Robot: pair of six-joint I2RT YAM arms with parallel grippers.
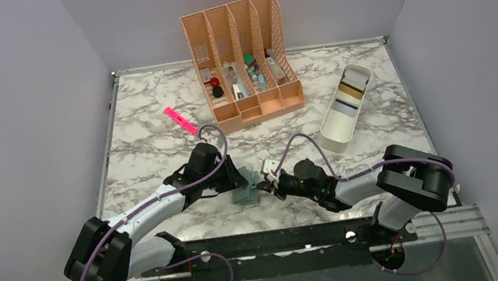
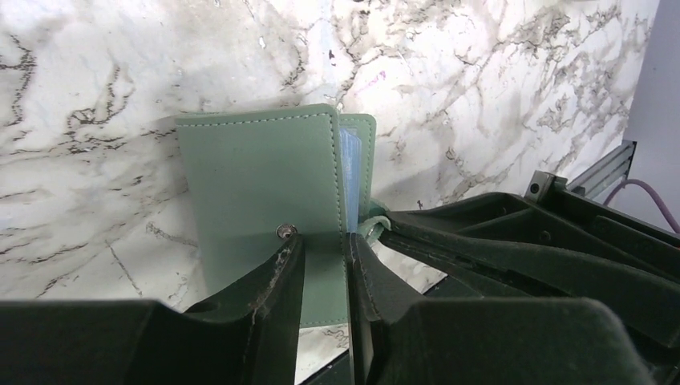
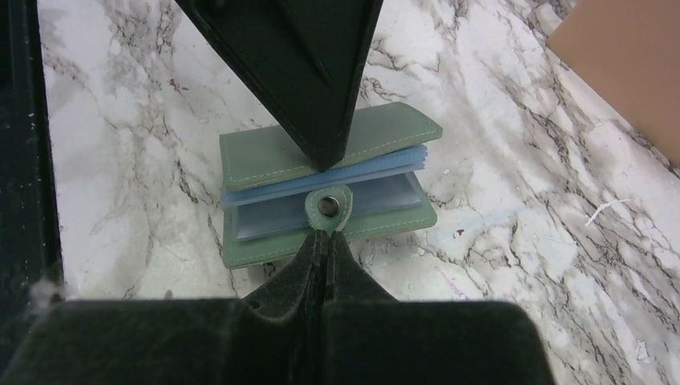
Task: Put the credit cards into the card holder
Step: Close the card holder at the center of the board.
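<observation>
Clock bearings are read on the tabletop from above, with 12 o'clock at the far wall.

1. Card holder: lies on the marble table at the near centre, between the two grippers. Its upper cover stands lifted off the lower one. The blue inner pockets show in the gap.

2. Left gripper: reaches in from 9 o'clock. The jaws stand part-way apart with the edge of the upper cover in the gap. One finger sits next to the snap stud. Whether the jaws actually clamp the cover cannot be told.

3. Right gripper: reaches in from 3 o'clock. The jaws are clenched on the snap tab, which sticks out from the lower cover.

4. Credit cards: a gold one and a pale one lie in the white tray. The tray is at 2 o'clock from the card holder and well apart from it.

5. Obstructions: the right arm's cable arches over the stretch of table between the card holder and the tray. In the right wrist view, the left gripper's dark finger covers the middle of the upper cover, directly above the pocket opening.

6. Surroundings: a peach organizer stands at 12 o'clock, its slots filled with small items. A pink highlighter lies loose at 11 o'clock, near the organizer's left side.
</observation>
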